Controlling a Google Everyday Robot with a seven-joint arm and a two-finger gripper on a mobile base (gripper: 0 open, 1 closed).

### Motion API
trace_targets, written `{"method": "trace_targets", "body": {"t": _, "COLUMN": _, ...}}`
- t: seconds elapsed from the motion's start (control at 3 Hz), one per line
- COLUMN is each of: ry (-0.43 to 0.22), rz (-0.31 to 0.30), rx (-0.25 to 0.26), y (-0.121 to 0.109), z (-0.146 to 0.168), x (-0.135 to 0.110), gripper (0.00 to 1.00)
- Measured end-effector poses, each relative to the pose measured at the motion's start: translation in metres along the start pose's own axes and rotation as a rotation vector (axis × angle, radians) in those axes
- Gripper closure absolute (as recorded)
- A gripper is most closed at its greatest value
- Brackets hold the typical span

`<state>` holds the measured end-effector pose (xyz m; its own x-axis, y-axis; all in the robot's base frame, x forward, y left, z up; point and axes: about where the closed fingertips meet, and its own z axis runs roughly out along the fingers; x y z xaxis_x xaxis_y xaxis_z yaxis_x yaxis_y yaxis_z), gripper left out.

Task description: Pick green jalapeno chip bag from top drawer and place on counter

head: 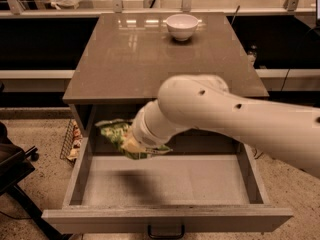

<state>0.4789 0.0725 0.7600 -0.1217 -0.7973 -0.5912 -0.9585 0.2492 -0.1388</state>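
My gripper (129, 144) is clamped on the green jalapeno chip bag (113, 131), holding it in the air over the far-left part of the open top drawer (200, 184). The bag is off the drawer floor, shadow beneath it, just below the near edge of the counter (135, 59). My arm reaches in from the right. A white bowl (181, 26) sits at the counter's far side, well apart.

We see a pale gripper (131, 144) over the grey top drawer (165, 184) clutching the light-green, darker-banded green jalapeno chip bag (114, 132); the counter (140, 59) is glossy grey-brown, the bowl (181, 26) white.
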Motion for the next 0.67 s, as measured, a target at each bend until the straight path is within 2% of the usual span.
{"method": "trace_targets", "body": {"t": 0.33, "ry": 0.045, "rz": -0.051, "rx": 0.107, "y": -0.015, "z": -0.062, "x": -0.072, "gripper": 1.00}}
{"method": "trace_targets", "body": {"t": 0.67, "ry": 0.104, "rz": -0.047, "rx": 0.206, "y": -0.059, "z": -0.103, "x": -0.150, "gripper": 1.00}}
